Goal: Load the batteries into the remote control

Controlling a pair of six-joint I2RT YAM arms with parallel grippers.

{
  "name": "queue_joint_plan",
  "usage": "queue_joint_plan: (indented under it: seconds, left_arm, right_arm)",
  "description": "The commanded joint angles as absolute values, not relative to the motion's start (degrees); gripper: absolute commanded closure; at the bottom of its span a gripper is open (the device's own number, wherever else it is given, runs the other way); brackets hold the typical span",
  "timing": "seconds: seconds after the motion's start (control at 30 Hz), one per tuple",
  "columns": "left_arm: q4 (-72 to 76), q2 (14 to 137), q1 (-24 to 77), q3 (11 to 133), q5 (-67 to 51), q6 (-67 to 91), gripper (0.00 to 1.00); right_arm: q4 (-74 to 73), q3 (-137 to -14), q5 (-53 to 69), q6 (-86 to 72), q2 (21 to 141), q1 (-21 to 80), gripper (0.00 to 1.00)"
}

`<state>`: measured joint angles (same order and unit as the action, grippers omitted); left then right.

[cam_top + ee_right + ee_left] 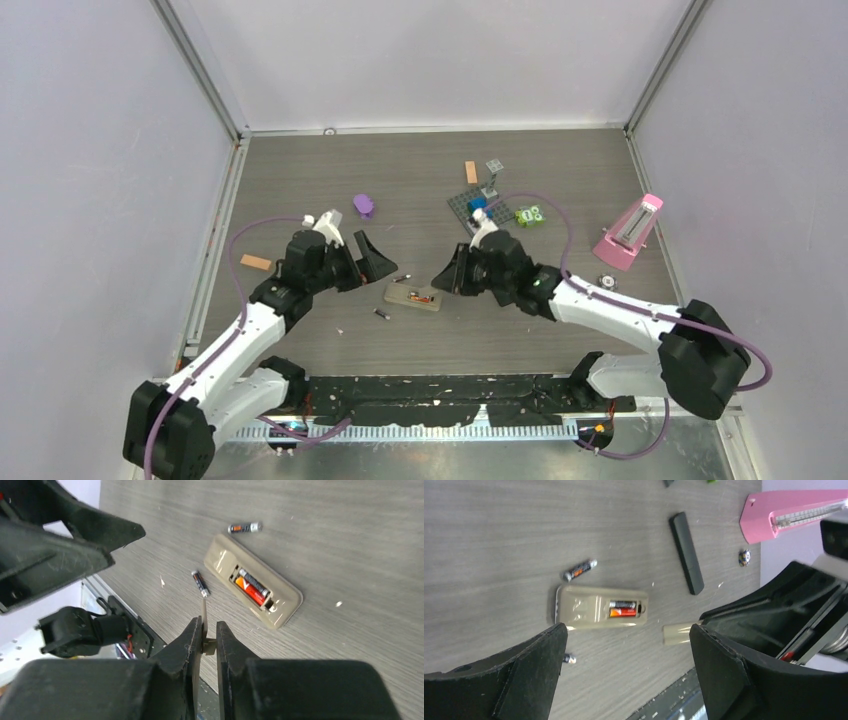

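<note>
Top view: the remote (413,296) is lying at centre frame on the surface (560,180), between the left tool (375,262) and the right tool (445,278). A spare cell (381,314) is lying just below-left of it.

Left wrist view: the left tool is hanging released, fingers wide apart and gripping nothing. Two batteries (623,608) are sitting in the remote's open bay at mid-frame.

Right wrist view: the right tool is clenching a thin beige cover (203,611) edge-on at lower centre. Loading is looking done, and closing is the step in hand. The next move is calling for lining the cover up with the bay and sliding it home squarely.
</note>
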<state>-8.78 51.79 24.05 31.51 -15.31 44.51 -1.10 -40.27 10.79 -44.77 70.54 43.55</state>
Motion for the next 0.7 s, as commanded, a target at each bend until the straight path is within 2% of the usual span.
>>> queue_joint_plan:
  seconds: [0.0,0.17,0.33,0.67]
  left_arm:
    - [-8.6,54.0,22.4,28.7,-22.8,50.2,0.07]
    - [-5.6,55.4,21.7,24.5,-23.6,51.1,0.08]
    - [-3.0,58.5,21.0,23.0,-25.5,50.6,0.10]
    - [2.2,63.2,19.0,22.7,-27.5,53.4,0.14]
  right_arm:
    - [16.4,-33.9,1.1,-49.3,71.7,49.1,0.95]
    - [24.2,-29.0,-7.0,-53.1,73.4,53.1,0.95]
    - [32.0,-27.3,-10.1,-56.2,77.6,54.6,0.95]
    - [32.0,-30.3,-12.6,-56.5,82.6,54.7,0.95]
